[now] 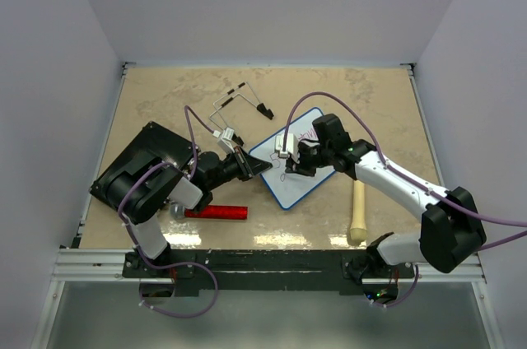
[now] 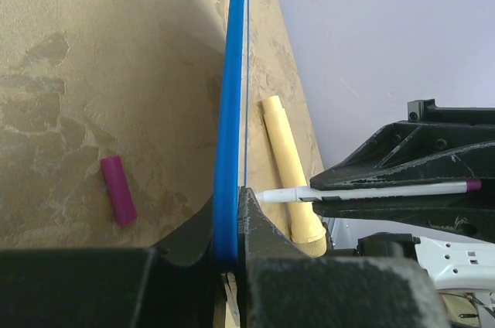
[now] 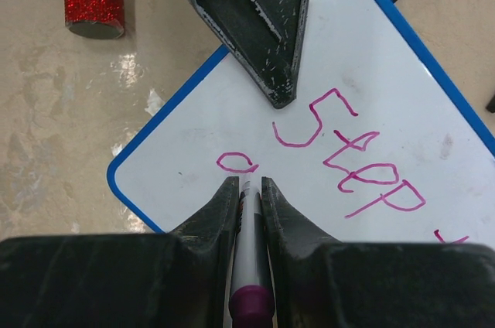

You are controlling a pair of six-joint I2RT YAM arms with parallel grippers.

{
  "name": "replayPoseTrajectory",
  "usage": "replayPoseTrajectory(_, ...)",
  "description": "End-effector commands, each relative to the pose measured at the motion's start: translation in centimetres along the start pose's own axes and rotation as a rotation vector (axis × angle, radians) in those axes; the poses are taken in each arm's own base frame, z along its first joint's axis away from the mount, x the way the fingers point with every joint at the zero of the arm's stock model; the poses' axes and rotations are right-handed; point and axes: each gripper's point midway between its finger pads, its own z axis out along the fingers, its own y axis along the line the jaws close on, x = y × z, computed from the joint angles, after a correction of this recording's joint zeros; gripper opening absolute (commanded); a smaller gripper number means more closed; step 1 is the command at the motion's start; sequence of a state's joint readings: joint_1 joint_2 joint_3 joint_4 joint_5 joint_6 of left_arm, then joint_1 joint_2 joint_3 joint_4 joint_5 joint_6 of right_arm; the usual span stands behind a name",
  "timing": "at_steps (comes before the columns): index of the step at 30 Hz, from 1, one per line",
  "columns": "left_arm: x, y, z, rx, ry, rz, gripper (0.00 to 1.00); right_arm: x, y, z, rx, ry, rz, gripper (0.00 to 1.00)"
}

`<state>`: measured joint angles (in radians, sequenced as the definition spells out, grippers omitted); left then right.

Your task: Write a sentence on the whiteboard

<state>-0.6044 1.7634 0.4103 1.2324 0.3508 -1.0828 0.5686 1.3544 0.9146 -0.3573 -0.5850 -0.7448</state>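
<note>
- Left gripper (image 1: 249, 165) first: we have it pinched shut on the blue rim of the whiteboard (image 1: 290, 188), which lies on the tabletop (image 1: 165, 110) between our two arms.
- On the board, the sentence (image 3: 357, 159) is only partly written. "Step" stands in purple-pink, and a single small loop begins a second line.
- Our right gripper (image 3: 247, 182) is closed around the marker (image 3: 249, 266), whose tip touches the board right at that loop.
- We judge that we are in the writing step, with most of the words yet to come.
- Next, we think, the pen must trace each letter with light, even pressure while the left grip stops the board sliding.
</note>
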Motion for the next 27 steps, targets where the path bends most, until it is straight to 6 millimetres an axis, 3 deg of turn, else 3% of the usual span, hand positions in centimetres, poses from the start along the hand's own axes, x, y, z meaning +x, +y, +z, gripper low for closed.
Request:
replayPoseTrajectory(1,-2.3,-4.6,0.2,0.185,-0.091,0.075,0.00,0.3,0.3,-0.5,-0.026,0.038,-0.025,0.00)
replayPoseTrajectory(9,-2.4,-4.5,0.2,0.183,-0.093,0.074,0.00,2.5,2.7,-0.3,-0.121,0.091,-0.015,0.00)
replayPoseTrajectory(17,-2.3,-4.4,0.3,0.180,-0.091,0.073,0.00,1.1,3.2,0.3,-0.171,0.038,-0.009,0.00)
replayPoseTrajectory(22,-2.3,-4.3,0.3,0.180,-0.090,0.071,0.00,-1.0,2.4,0.2,-0.147,-0.029,-0.016,0.00)
replayPoseTrajectory(23,-2.3,-4.3,0.3,0.182,-0.090,0.073,0.00,-2.1,1.8,-0.1,-0.110,-0.057,-0.014,0.00)
replayPoseTrajectory(27,-2.1,-4.2,0.3,0.177,-0.086,0.073,0.00,-3.0,-0.2,-1.6,-0.009,-0.085,0.002,0.00)
